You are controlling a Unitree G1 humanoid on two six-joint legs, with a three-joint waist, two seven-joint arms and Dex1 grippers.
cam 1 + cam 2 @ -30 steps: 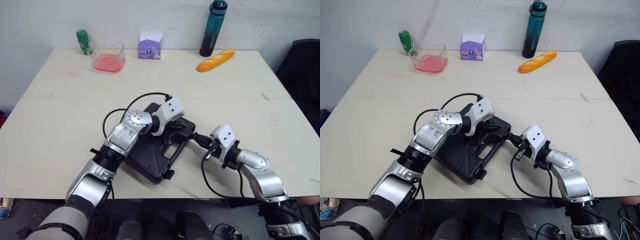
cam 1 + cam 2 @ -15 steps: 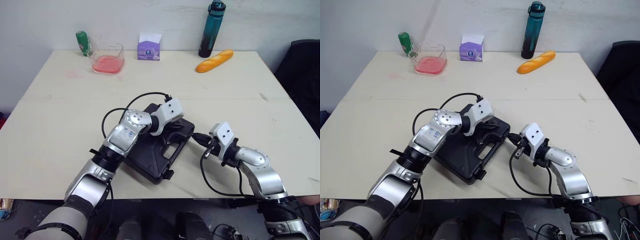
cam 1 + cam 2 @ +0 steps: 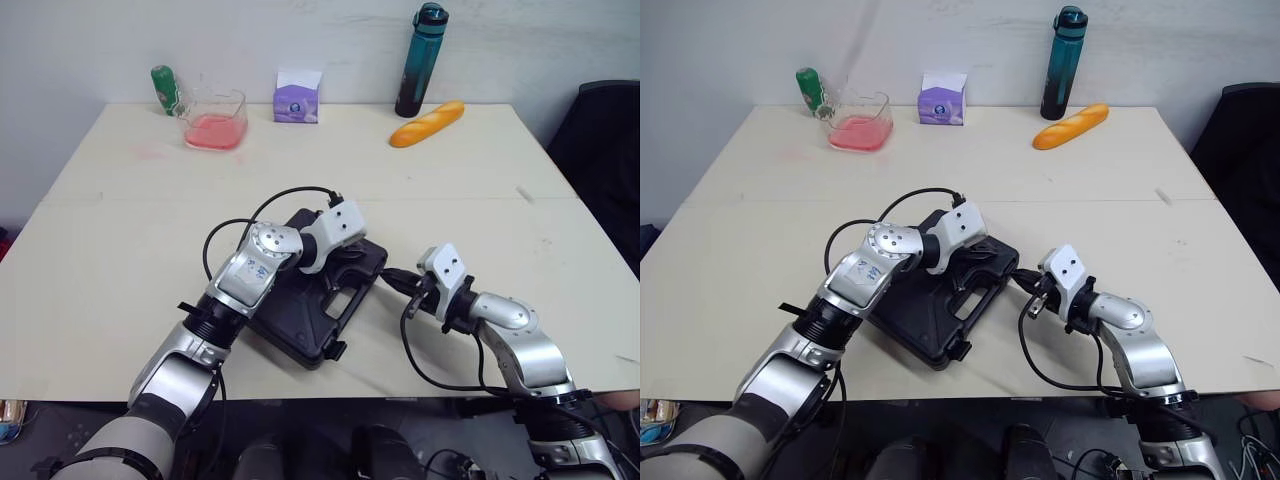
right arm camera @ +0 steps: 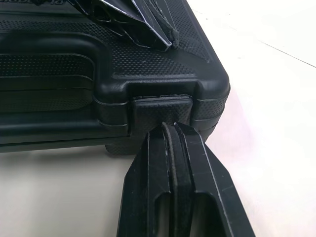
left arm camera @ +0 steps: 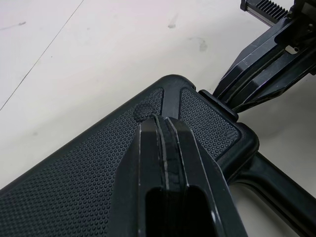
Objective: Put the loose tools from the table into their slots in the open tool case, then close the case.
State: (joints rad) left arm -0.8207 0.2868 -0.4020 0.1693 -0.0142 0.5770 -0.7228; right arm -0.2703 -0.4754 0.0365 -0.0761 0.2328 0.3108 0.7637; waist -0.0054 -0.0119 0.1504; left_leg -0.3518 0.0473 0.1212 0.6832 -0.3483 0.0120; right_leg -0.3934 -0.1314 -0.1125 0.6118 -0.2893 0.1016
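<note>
While the head camera's left eye looked down, the black tool case (image 3: pixel 318 312) lay shut on the pale table (image 3: pixel 120 230), set at an angle near the front edge. The left claw (image 3: pixel 354 260) rested on its lid and the right claw (image 3: pixel 392 277) met its right-hand corner. Along the far edge stood a green bottle (image 3: pixel 165 88), a glass tub of pink liquid (image 3: pixel 215 118), a purple box (image 3: pixel 297 95), a teal bottle (image 3: pixel 417 60) and a bread roll (image 3: pixel 430 122). The box's label was too small to read. A dark chair (image 3: pixel 605 150) was cut off at the right edge. The right eye gave the same layout, with a second latch (image 3: pixel 959 349) on the case's near side. From the left wrist, the pebbled grain of the lid came close. The left claw's fingers were pressed together with nothing between them, their tips on the lid beside a small round dimple (image 5: pixel 144 111). The other claw reached the tab at the corner beyond them, and the handle (image 5: pixel 276 180) ran out of the picture. From the right wrist, the right claw's fingers were likewise closed on nothing, their tips against the latch (image 4: pixel 160 107) at the case's corner. Raised lettering along the lid's upper edge was cut off and unreadable.
</note>
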